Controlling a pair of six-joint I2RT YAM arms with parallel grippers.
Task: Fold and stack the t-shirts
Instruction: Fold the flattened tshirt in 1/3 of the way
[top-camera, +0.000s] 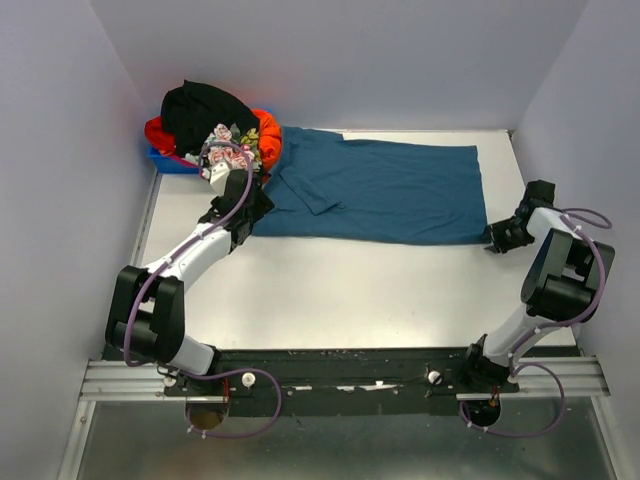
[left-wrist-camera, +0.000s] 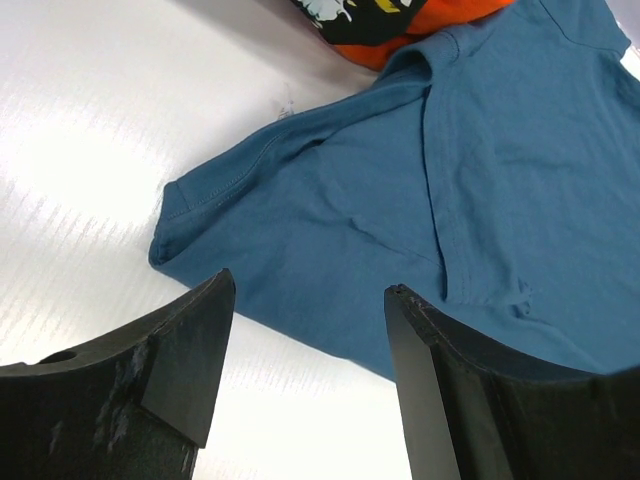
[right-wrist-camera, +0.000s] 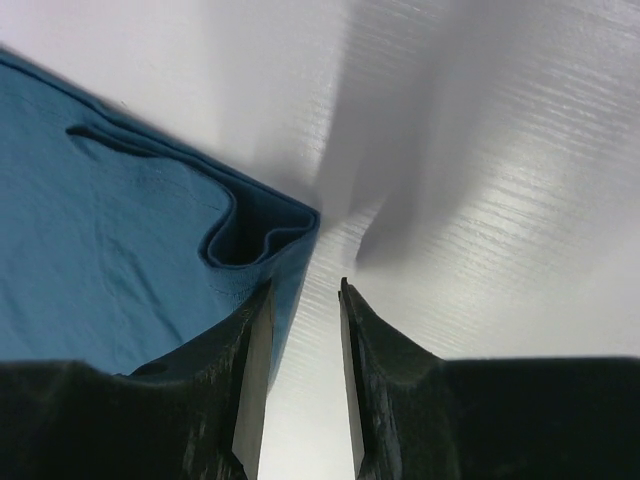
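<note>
Top external view: the teal t-shirt (top-camera: 385, 190) lies flat across the far half of the table (top-camera: 350, 290), with the other t-shirts (top-camera: 215, 125) heaped at the far left corner. Folding looks barely begun. The left gripper (left-wrist-camera: 310, 290), jaws wide and empty, hovers over the shirt's left end. The right gripper (right-wrist-camera: 305, 290), jaws narrowly parted and empty, sits just beside its near right corner. Both probably need to drop and pinch cloth. The heap hides most of the blue bin (top-camera: 170, 160).

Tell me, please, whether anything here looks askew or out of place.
The teal t-shirt lies mostly flat, but its corner by the right end effector is buckled, layers gaping. The other t-shirts are heaped untidily, overflowing the blue bin.
</note>
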